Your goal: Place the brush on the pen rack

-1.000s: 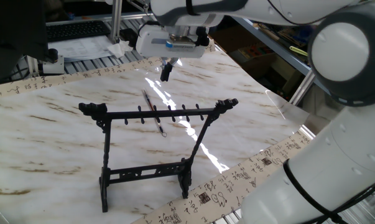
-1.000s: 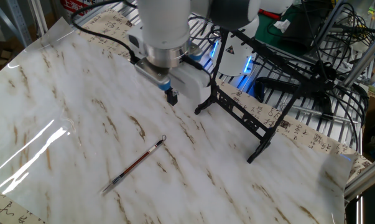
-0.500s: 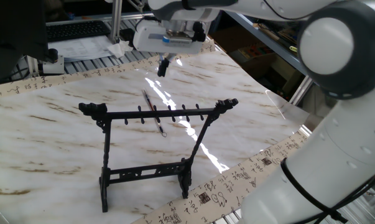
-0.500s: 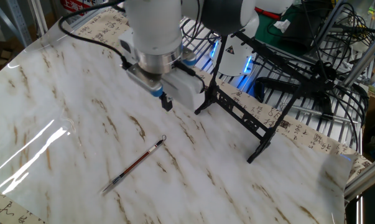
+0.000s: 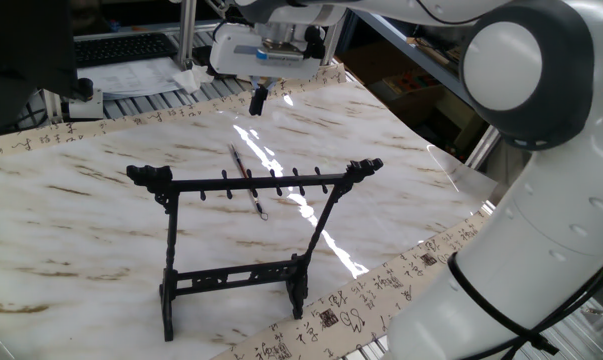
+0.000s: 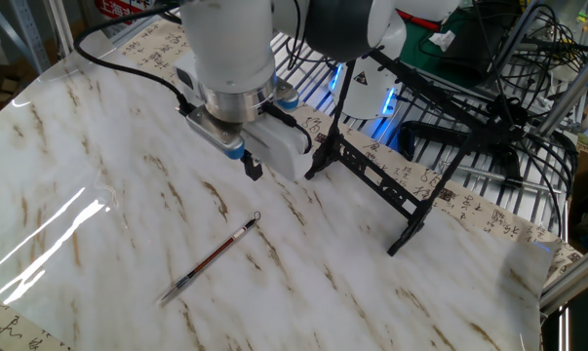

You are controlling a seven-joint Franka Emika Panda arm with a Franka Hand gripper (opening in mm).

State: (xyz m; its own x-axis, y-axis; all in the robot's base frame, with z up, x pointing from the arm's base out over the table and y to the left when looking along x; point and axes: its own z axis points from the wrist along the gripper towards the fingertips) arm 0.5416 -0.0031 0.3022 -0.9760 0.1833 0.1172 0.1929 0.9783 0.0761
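Nothing is done yet: the thin reddish-brown brush [image 6: 212, 258] lies on the marble desk [image 6: 98, 156], lower left of the black pegged pen rack [image 5: 243, 184]. The fingers [image 6: 253, 170] hang narrow and empty above it; grasping and hanging remain.

Place: you're looking at a robotics lab or test bench, not a home.
Arm: a white Franka arm [image 5: 521, 90] fills the 2 o'clock part of one fixed view, reaching over the table.
Table: a marble-patterned sheet [image 6: 69, 166] edged with a calligraphy-print strip [image 5: 41, 135], laid out like a staged work surface.
Surroundings: at 1 o'clock in the other fixed view you see black cables [image 6: 508, 58], metal wire shelving [image 6: 528, 166] and a blue-lit device [image 6: 376, 97].
Desk gear: at 11 o'clock in one fixed view, a keyboard [image 5: 126, 47] beside aluminium frame posts [image 5: 185, 30].
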